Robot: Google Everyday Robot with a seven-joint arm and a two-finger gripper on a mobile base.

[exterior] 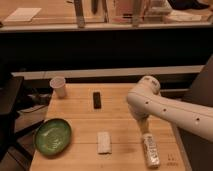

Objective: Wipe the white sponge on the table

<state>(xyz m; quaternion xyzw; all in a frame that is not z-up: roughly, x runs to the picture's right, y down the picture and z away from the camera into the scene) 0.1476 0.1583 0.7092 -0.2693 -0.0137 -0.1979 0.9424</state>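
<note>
Arm (170, 111) bent — hand (143, 127) just above bottle (150, 151).

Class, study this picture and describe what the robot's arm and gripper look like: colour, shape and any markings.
The arm is smooth off-white, made of thick rounded tubes with a bulbous joint; small dark dots run along its long segment. No cables show. The gripper, just above the clear bottle on the right side of the table, looks tan and narrower.
</note>
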